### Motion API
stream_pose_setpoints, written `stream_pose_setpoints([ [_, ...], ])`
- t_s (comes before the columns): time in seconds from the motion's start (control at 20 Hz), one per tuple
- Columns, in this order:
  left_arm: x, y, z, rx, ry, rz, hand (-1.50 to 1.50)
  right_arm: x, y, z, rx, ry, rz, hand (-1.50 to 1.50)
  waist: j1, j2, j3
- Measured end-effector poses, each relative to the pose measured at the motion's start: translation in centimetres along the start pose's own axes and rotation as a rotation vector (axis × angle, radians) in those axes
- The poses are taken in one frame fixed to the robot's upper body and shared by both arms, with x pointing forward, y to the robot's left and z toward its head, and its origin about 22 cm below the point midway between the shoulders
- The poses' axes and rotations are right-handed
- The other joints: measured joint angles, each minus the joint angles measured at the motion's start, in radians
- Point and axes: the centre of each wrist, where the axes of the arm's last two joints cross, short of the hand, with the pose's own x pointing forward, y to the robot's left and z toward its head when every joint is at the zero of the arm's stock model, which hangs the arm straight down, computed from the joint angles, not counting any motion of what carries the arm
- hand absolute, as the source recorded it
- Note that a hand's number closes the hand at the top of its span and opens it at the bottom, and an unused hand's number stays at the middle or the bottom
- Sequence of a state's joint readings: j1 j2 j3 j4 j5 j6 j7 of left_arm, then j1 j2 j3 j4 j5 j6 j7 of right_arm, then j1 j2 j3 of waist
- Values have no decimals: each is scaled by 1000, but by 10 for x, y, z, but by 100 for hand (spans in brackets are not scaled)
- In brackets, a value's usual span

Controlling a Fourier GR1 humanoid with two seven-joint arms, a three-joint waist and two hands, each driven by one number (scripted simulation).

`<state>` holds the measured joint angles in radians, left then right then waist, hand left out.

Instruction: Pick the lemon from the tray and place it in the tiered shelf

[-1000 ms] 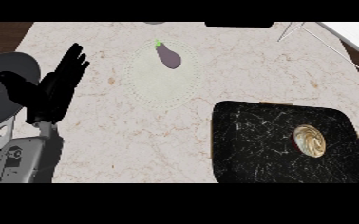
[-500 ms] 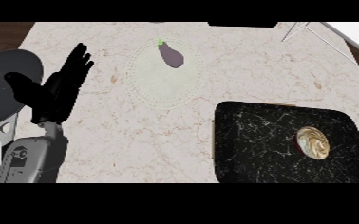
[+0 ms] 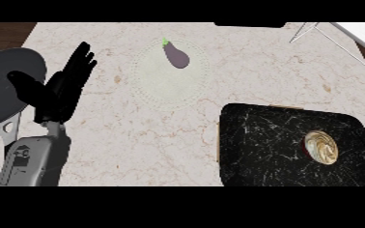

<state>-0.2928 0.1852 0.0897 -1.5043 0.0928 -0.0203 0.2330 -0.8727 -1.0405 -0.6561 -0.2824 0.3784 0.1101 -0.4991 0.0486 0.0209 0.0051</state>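
The left robot hand (image 3: pixel 61 89) stands at the left edge of the marble surface (image 3: pixel 143 140), fingers straight and spread, holding nothing. A purple eggplant (image 3: pixel 176 56) lies on the upper part of a pale round placemat (image 3: pixel 160 87). At the lower right, a black tray (image 3: pixel 267 145) holds 1 round, tan shell-like thing (image 3: pixel 321 147). Thin shelf legs (image 3: pixel 314 29) show at the top right. I cannot see a lemon.

One eggplant (image 3: pixel 176 57), one placemat (image 3: pixel 153 84), one tray (image 3: pixel 271 145), one hand (image 3: pixel 61 89).
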Motion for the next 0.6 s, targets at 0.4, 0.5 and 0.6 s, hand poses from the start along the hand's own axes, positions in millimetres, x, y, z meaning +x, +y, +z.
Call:
stream_pose_setpoints([
  [0.4,-4,-1,-1,4,3,2,0,2,-53,9,143,79,-95,-150,-4,2,1],
  [0.5,-4,0,0,2,4,5,0,4,-71,13,160,101,-114,-150,-4,1,2],
  [0.6,-4,5,1,11,4,3,0,7,-91,18,167,105,-128,-150,-8,1,3],
])
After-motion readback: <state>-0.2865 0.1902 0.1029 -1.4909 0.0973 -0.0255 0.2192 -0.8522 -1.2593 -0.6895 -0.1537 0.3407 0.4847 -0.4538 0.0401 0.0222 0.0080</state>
